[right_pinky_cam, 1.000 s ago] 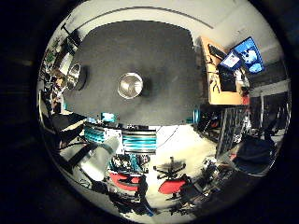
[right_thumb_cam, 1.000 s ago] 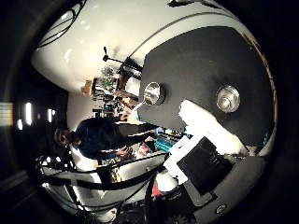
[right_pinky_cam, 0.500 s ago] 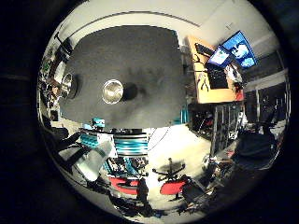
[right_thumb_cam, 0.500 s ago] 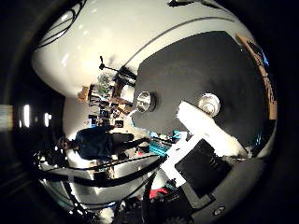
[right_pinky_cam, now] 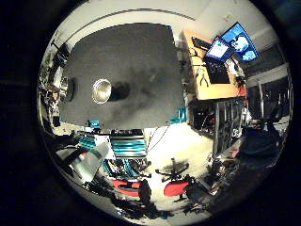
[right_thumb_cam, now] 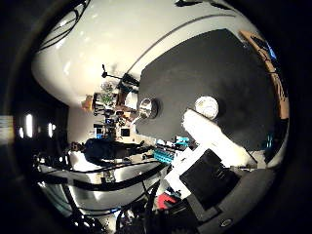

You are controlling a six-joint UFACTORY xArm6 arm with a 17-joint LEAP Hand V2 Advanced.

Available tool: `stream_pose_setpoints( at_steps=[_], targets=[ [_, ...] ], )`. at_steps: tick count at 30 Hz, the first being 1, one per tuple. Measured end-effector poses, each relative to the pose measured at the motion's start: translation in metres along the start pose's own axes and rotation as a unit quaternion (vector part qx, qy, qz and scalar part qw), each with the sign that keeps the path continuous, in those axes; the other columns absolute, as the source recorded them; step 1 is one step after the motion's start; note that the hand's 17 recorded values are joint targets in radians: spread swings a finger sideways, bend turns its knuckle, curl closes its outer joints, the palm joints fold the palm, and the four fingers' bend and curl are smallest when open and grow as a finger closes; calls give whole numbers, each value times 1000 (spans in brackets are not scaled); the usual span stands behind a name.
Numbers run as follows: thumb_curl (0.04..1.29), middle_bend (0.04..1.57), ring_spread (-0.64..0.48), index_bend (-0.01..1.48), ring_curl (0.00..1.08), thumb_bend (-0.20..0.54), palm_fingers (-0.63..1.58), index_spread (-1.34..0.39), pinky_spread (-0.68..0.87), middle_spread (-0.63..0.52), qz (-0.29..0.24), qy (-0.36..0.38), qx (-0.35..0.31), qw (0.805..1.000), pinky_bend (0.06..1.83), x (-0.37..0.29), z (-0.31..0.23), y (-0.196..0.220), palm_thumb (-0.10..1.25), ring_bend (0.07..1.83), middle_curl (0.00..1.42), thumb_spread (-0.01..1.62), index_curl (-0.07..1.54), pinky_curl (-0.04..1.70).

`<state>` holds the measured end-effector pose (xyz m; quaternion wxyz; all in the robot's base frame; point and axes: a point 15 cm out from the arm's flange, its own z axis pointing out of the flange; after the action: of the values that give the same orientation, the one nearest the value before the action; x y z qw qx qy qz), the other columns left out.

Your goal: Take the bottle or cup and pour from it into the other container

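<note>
Black table (right_pinky_cam: 136, 70) holds two shiny cups (right_pinky_cam: 101, 90) (right_thumb_cam: 147, 108), well apart. Hand (right_thumb_cam: 214, 141) looks straight, holding nothing.

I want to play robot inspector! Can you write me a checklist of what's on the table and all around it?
Surface: a dark table, mostly bare.
Job's things: two shiny metal cups, one out on the table and the other close to its edge, standing apart.
Clutter: nothing seen on the table besides the cups.
Hand: the hand shows as white and black parts at the view's edge, high over the table and holding nothing; finger pose unclear.
Cables: left out of this sheet.
Surroundings: a wooden desk with lit screens beside the table, red chairs on the pale floor.
</note>
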<state>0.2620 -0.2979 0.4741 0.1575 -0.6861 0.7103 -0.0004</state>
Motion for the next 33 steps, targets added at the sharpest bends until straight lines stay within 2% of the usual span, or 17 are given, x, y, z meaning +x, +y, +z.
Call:
stream_pose_setpoints(
  at_steps=[8, 17, 22, 33],
  targets=[
    [374, 205, 178, 141, 248, -32, 158, -273, 450, 58, -6, -31, -3, 999, 454, 26, 17, 14, 661, 345, 339, 1016, 253, 307],
    [313, 216, 185, 147, 249, -36, 67, -261, 436, 89, -42, -88, 18, 995, 493, 42, 41, 14, 537, 337, 338, 961, 240, 308],
    [303, 221, 177, 145, 254, -30, 65, -267, 432, 90, -37, -123, 62, 990, 493, 57, 49, 16, 528, 345, 336, 938, 241, 305],
    [301, 240, 173, 144, 258, -31, 48, -266, 424, 85, -20, -187, 70, 980, 496, 85, 88, 39, 518, 345, 337, 920, 239, 302]
  ],
)
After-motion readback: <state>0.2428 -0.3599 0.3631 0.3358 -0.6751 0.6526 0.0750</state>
